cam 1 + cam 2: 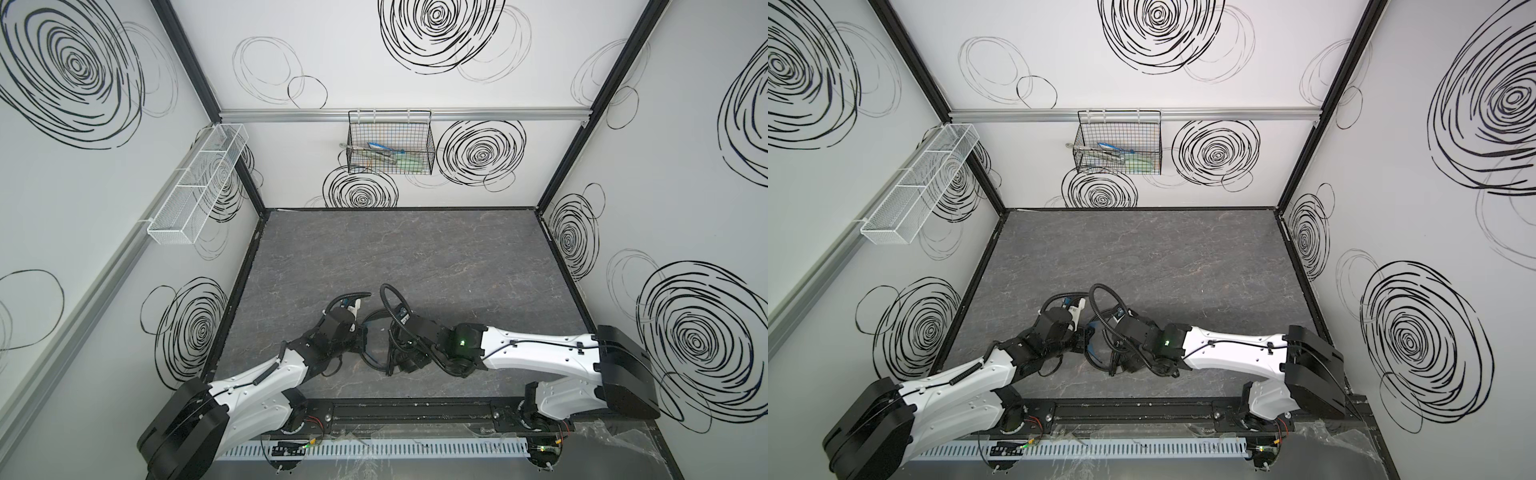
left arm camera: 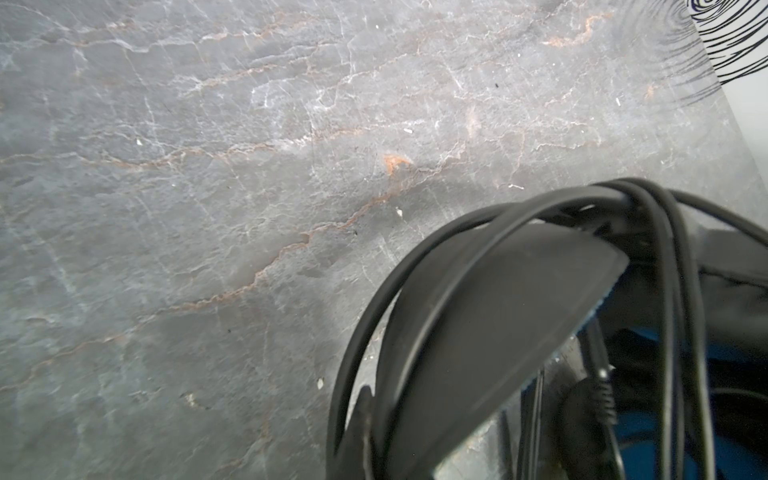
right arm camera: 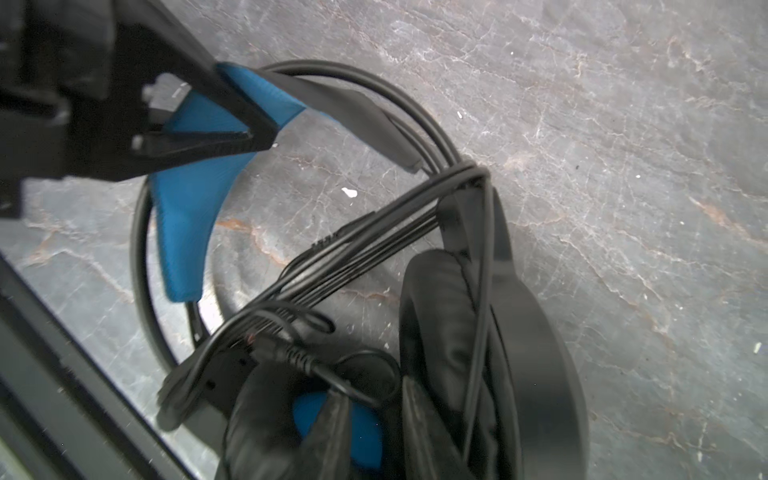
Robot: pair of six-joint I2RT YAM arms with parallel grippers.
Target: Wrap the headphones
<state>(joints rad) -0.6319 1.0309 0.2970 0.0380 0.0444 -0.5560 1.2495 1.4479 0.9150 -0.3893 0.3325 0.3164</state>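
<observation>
**Desk** (image 1: pixel 415 257): grey, marble-veined, enclosed on three sides by white walls (image 1: pixel 665 187) printed with black scribbled rings.

**White mesh basket** (image 1: pixel 199 183): long, divided into three compartments, hung on the left wall.

**Black wire basket** (image 1: pixel 390 149): hung from the rail of the back wall. Small items are held inside, but they cannot be made out.

**Headphones** (image 1: pixel 372 360): black, found at the front middle of the desk, between the two arms. The two padded earcups (image 3: pixel 519 353) are seen close together, with the headband arched away from them.

**Left gripper** (image 3: pixel 266 143): clamped on the blue strap (image 3: pixel 183 232) under the headband.

**Right gripper** (image 1: pixel 397 347): held over the earcups. Its jaws are slightly apart.

**Cable** (image 3: pixel 374 249): thin and black. Several strands are stretched across between the two sides of the headband, near the earcups, and a slack loop is seen beside them.

**Plug** (image 3: pixel 286 353): ribbed, seen beside the earcup with the blue lining.
</observation>
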